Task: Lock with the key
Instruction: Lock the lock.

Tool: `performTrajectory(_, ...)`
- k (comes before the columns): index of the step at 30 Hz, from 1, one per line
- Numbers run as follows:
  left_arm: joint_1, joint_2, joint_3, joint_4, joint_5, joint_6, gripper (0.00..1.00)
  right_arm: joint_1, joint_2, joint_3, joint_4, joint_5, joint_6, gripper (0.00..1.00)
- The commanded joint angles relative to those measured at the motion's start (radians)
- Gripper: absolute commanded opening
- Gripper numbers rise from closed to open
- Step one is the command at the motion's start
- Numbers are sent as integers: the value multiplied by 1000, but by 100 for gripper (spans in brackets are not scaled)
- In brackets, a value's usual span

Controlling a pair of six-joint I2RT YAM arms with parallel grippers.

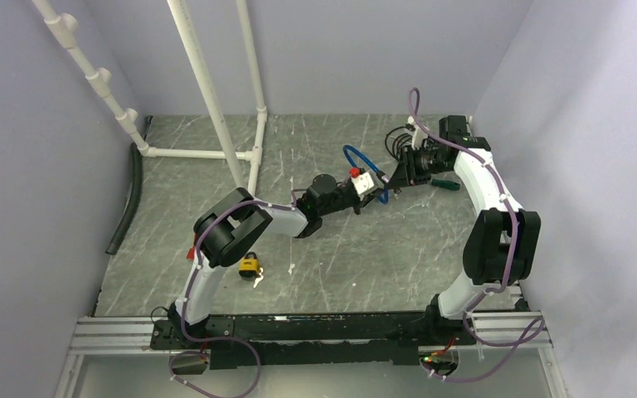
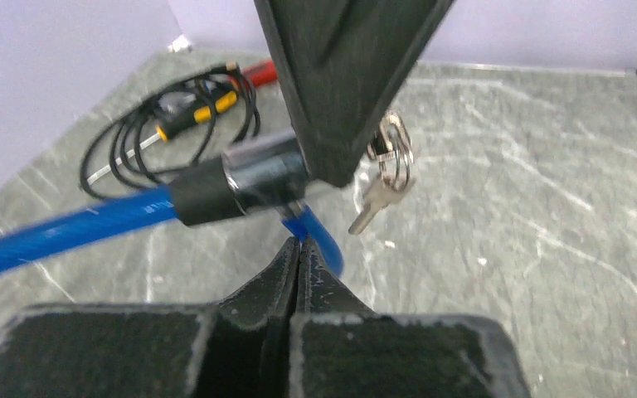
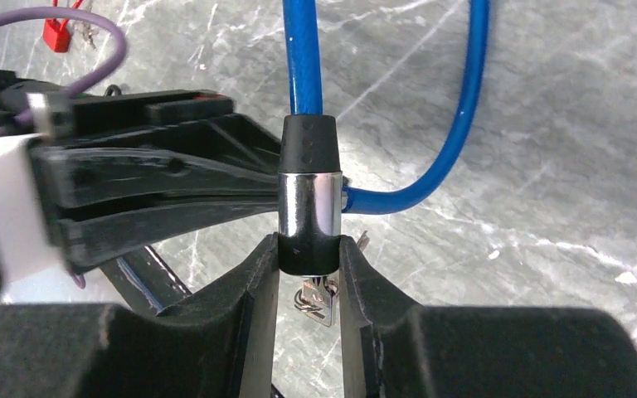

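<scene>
A blue cable lock (image 1: 350,153) is held up between my two grippers at the middle back of the table. Its chrome and black lock cylinder (image 3: 309,199) is clamped between my right gripper's (image 3: 308,249) fingers. A key ring with keys (image 3: 319,300) hangs under the cylinder, and the keys also show in the left wrist view (image 2: 381,186). My left gripper (image 2: 299,245) is shut, its tips empty and close to the cable's end (image 2: 311,228) right where it meets the cylinder (image 2: 261,170). In the top view the grippers meet tip to tip, left (image 1: 381,188) and right (image 1: 400,177).
A yellow padlock (image 1: 250,265) and a red item (image 1: 191,247) lie by the left arm. A coil of black cable (image 2: 158,133) and a green-handled tool (image 1: 445,184) lie at the back right. A white pipe frame (image 1: 216,108) stands at the back left.
</scene>
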Motion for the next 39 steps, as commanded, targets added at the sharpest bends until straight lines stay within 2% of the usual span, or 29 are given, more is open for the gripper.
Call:
performTrajectory(1, 5, -78, 76, 165, 46, -10, 5, -24, 41, 5, 35, 69, -4, 0)
performTrajectory(4, 7, -77, 84, 167, 47, 3, 12, -29, 42, -2, 48, 76, 4, 0)
performTrajectory(6, 10, -83, 78, 170, 53, 12, 27, -35, 50, 0, 52, 76, 11, 0)
performTrajectory(10, 13, -116, 10, 198, 93, 93, 80, -49, 69, 14, 48, 71, 18, 0)
performTrajectory(11, 14, -124, -22, 214, 104, 118, 92, -51, 71, 16, 47, 69, 16, 0)
performTrajectory(12, 14, -130, -41, 220, 110, 142, 99, -52, 73, 15, 49, 68, 15, 0)
performTrajectory(17, 31, -124, -42, 175, 109, 220, 99, -52, 78, 11, 60, 62, 27, 0)
performTrajectory(19, 57, -93, -39, 206, 171, 252, 100, -53, 79, 9, 61, 59, 28, 0)
performTrajectory(24, 106, -23, -14, 239, 368, 462, 100, -53, 78, 7, 57, 57, 28, 0)
performTrajectory(27, 109, 8, 16, 237, 417, 585, 99, -53, 80, 10, 54, 55, 30, 0)
performTrajectory(34, 111, 68, 102, 237, 501, 658, 99, -53, 80, 9, 56, 52, 37, 0)
performTrajectory(39, 106, 97, 157, 200, 504, 691, 99, -53, 83, 7, 57, 48, 41, 0)
